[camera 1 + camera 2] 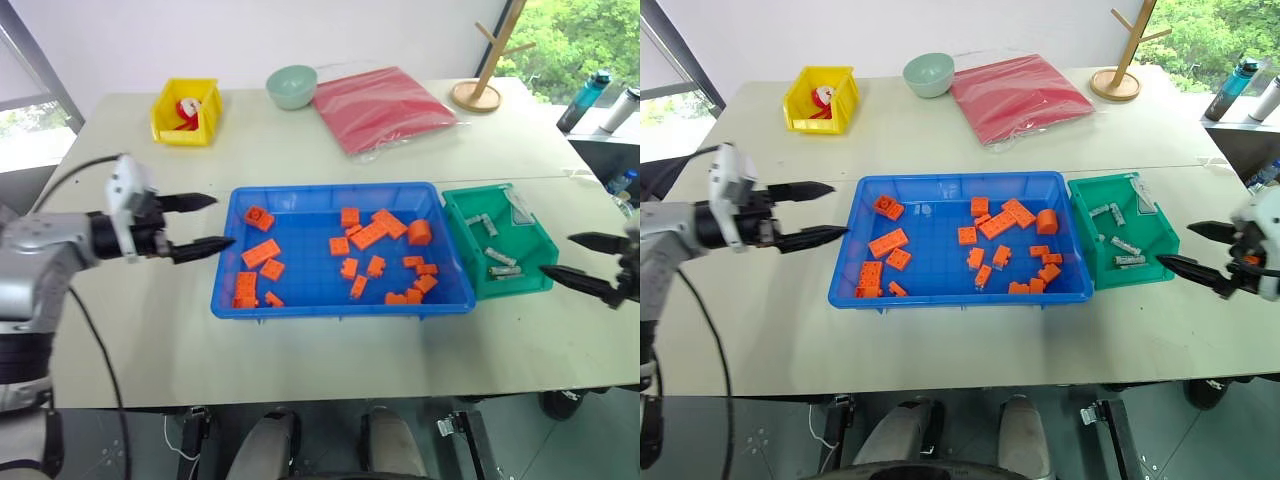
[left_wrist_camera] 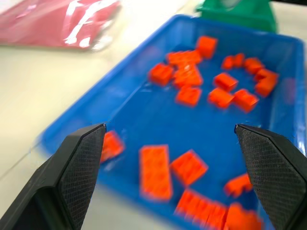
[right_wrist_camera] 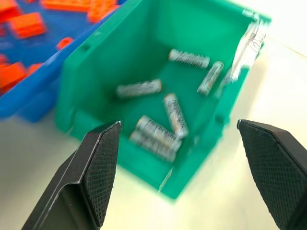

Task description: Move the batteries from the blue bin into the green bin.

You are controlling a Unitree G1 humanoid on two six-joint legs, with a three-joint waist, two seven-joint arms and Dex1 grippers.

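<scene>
We are holding both grippers empty, fingers apart: left gripper [image 1: 205, 222] beside the blue bin [image 1: 322, 303], right gripper [image 1: 588, 262] beside the green bin [image 3: 158, 28]. 6 batteries [image 3: 174, 114] are lying in green; blue seems bricks-only, so we are checking for strays first.

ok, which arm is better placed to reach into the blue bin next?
Left. The left arm's fingers hover open at the blue bin's left edge; the right arm's fingers sit beyond the green bin. Only orange bricks show inside, though.
</scene>
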